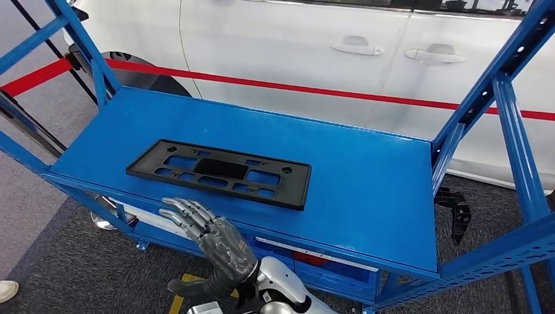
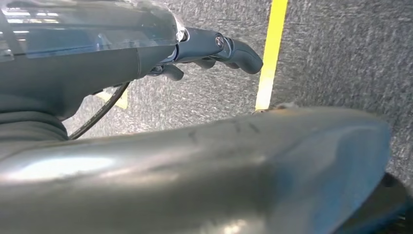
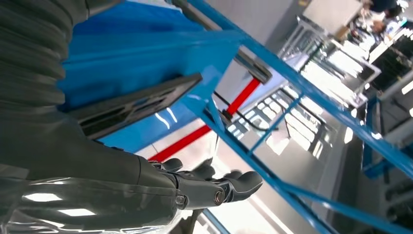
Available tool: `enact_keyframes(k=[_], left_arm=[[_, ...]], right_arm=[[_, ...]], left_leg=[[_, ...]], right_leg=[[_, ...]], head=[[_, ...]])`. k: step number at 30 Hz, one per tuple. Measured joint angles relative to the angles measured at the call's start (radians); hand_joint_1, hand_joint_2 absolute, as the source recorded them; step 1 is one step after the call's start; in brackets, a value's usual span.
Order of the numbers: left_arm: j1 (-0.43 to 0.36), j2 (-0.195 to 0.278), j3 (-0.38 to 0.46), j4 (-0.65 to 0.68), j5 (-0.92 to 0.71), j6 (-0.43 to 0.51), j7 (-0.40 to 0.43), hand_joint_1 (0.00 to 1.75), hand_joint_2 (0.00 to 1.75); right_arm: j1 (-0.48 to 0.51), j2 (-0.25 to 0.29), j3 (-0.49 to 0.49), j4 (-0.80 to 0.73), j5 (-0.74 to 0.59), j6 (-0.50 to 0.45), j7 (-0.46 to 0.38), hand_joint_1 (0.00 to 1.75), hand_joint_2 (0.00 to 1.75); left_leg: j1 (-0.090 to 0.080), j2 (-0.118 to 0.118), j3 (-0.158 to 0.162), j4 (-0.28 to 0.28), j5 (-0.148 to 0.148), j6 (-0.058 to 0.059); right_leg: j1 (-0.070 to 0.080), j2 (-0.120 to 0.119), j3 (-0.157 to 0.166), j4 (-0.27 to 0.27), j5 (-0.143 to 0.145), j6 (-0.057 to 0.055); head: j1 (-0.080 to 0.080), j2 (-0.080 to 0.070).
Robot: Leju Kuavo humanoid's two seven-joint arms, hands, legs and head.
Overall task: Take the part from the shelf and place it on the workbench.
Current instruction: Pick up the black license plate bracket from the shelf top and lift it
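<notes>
part (image 1: 219, 173): lies flat on blue shelf (image 1: 366, 196) near its front edge, untouched, easy to reach | right hand (image 1: 204, 227): hovers just before that edge, fingers (image 1: 180, 210) spread, empty, likely readying the pick | left hand (image 2: 214, 48): hangs over floor, loosely open, empty

The blue shelf (image 1: 366, 176) was cut off at its uprights by the head view's edges. The right hand (image 1: 206, 229) was seen from behind, its palm side hidden. In the left wrist view, the left hand (image 2: 214, 51) was partly hidden, but the fingers could be seen, loosely open and empty. The background of the right wrist view was blurred.
</notes>
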Motion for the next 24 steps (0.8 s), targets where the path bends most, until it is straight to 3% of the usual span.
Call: enact_keyframes(k=[3,5,7,9,10,13,14,15,16,18,19,20,24], left_arm=[[-0.002,0.000,-0.005,0.000,-0.006,-0.002,0.003,0.00,0.00],[-0.004,-0.001,-0.009,0.000,-0.010,-0.003,0.006,0.00,0.00],[-0.005,-0.003,-0.012,0.000,-0.013,-0.003,0.010,0.00,0.00],[-0.004,-0.004,-0.014,0.000,-0.014,-0.003,0.012,0.00,0.00],[-0.004,-0.005,-0.015,0.000,-0.015,-0.003,0.013,0.00,0.00],[-0.005,-0.006,-0.017,0.000,-0.020,-0.004,0.014,0.00,0.00],[-0.006,-0.006,-0.018,0.000,-0.021,-0.004,0.015,0.00,0.00],[-0.006,-0.006,-0.018,0.000,-0.023,-0.005,0.017,0.00,0.00],[-0.007,-0.007,-0.020,0.000,-0.025,-0.006,0.018,0.00,0.00],[-0.010,-0.010,-0.023,0.000,-0.029,-0.007,0.022,0.00,0.00],[-0.012,-0.011,-0.025,0.001,-0.031,-0.007,0.024,0.00,0.00],[-0.014,-0.013,-0.026,0.001,-0.032,-0.007,0.026,0.00,0.00],[-0.020,-0.014,-0.030,0.002,-0.038,-0.010,0.038,0.00,0.00]], right_arm=[[-0.034,0.033,0.007,0.060,-0.002,0.011,0.009,0.00,1.75],[-0.057,0.056,0.009,0.107,0.002,0.007,0.014,0.00,1.75],[-0.075,0.073,0.010,0.150,0.009,0.000,0.014,0.00,1.75],[-0.088,0.084,0.011,0.179,0.014,-0.004,0.014,0.00,1.75],[-0.094,0.089,0.012,0.191,0.017,-0.007,0.014,0.00,1.75],[-0.109,0.100,0.017,0.236,0.032,-0.023,0.025,0.00,1.75],[-0.115,0.104,0.020,0.255,0.035,-0.028,0.036,0.00,1.75],[-0.123,0.107,0.026,0.274,0.035,-0.031,0.048,0.00,1.75],[-0.132,0.112,0.034,0.292,0.032,-0.033,0.060,0.00,1.75],[-0.153,0.121,0.052,0.321,0.025,-0.034,0.078,0.00,1.75],[-0.161,0.125,0.060,0.332,0.023,-0.036,0.084,0.00,1.75],[-0.169,0.128,0.069,0.343,0.022,-0.039,0.093,0.00,1.75],[-0.206,0.140,0.127,0.398,0.042,-0.068,0.169,0.00,1.75]], left_leg=[[0.004,0.000,0.083,-0.185,0.099,0.002],[0.000,-0.002,0.115,-0.258,0.119,0.012],[-0.003,-0.004,0.114,-0.264,0.120,0.026],[0.000,-0.004,0.114,-0.272,0.127,0.041],[0.002,-0.004,0.114,-0.275,0.131,0.048],[0.000,-0.002,0.110,-0.277,0.134,0.059],[-0.001,-0.002,0.110,-0.276,0.134,0.059],[-0.002,-0.003,0.110,-0.275,0.134,0.059],[-0.003,-0.004,0.110,-0.275,0.133,0.059],[-0.006,-0.006,0.111,-0.273,0.131,0.056],[-0.009,-0.006,0.110,-0.271,0.130,0.053],[-0.010,-0.007,0.107,-0.269,0.130,0.049],[-0.007,-0.005,0.099,-0.259,0.121,0.026]], right_leg=[[0.001,0.004,0.001,0.006,-0.004,0.006],[0.005,0.004,-0.002,0.009,-0.003,0.015],[0.005,0.003,-0.005,0.007,0.000,0.025],[0.004,0.002,-0.012,0.024,-0.015,0.035],[0.003,0.002,-0.026,0.055,-0.036,0.039],[0.001,0.002,-0.111,0.236,-0.126,0.046],[0.001,0.002,-0.130,0.277,-0.134,0.046],[0.001,0.002,-0.132,0.281,-0.123,0.045],[0.001,0.002,-0.115,0.246,-0.095,0.042],[0.006,0.002,-0.050,0.113,-0.028,0.028],[0.008,0.002,-0.024,0.056,-0.008,0.022],[0.012,0.002,-0.010,0.022,0.000,0.017],[0.008,0.006,-0.006,-0.002,0.005,0.005]], head=[[0.000,0.000],[0.001,0.000],[0.002,0.000],[0.002,0.000],[0.002,0.000],[0.003,0.000],[0.003,0.000],[0.003,0.000],[0.003,0.000],[0.003,0.000],[0.003,0.000],[0.002,0.000],[0.002,0.000]])
